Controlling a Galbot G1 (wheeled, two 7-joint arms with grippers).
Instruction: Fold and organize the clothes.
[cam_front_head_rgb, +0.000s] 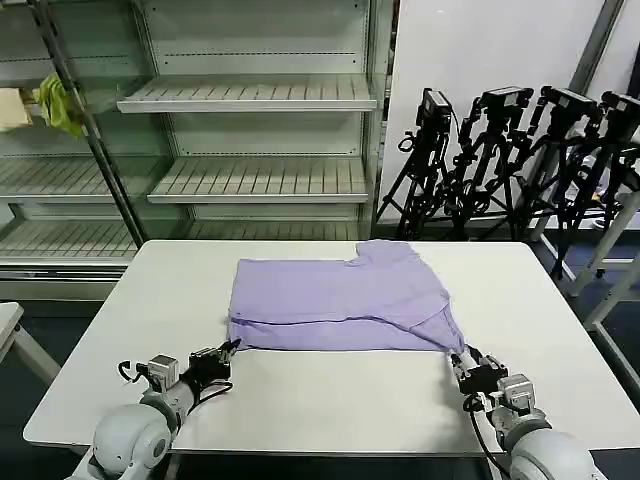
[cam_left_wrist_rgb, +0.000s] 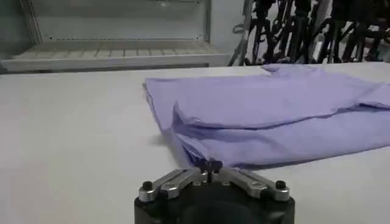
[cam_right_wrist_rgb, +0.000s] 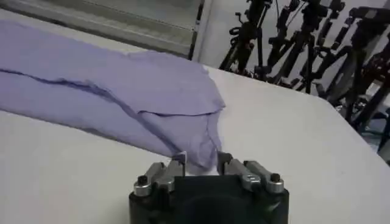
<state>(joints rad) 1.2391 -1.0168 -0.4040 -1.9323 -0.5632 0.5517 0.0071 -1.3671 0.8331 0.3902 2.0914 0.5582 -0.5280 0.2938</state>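
Note:
The clothes are one lavender T-shirt (cam_front_head_rgb: 335, 300), lying folded into a wide rectangle in the middle of the white table (cam_front_head_rgb: 330, 400), plain side up. A sleeve sticks out at its far right. My left gripper (cam_front_head_rgb: 232, 347) sits low on the table at the shirt's near left corner. In the left wrist view the left gripper (cam_left_wrist_rgb: 209, 164) is shut, its tips pinching the edge of the T-shirt (cam_left_wrist_rgb: 274, 115). My right gripper (cam_front_head_rgb: 458, 357) is at the near right corner. The right wrist view shows this gripper (cam_right_wrist_rgb: 200, 159) open, with the T-shirt's (cam_right_wrist_rgb: 122, 91) corner lying between its fingers.
Metal shelving (cam_front_head_rgb: 250, 180) stands behind the table, with a yellow-green cloth (cam_front_head_rgb: 58, 103) on an upper left shelf. Black camera tripods (cam_front_head_rgb: 520, 150) crowd the back right. A strip of bare table runs along the front edge between my grippers.

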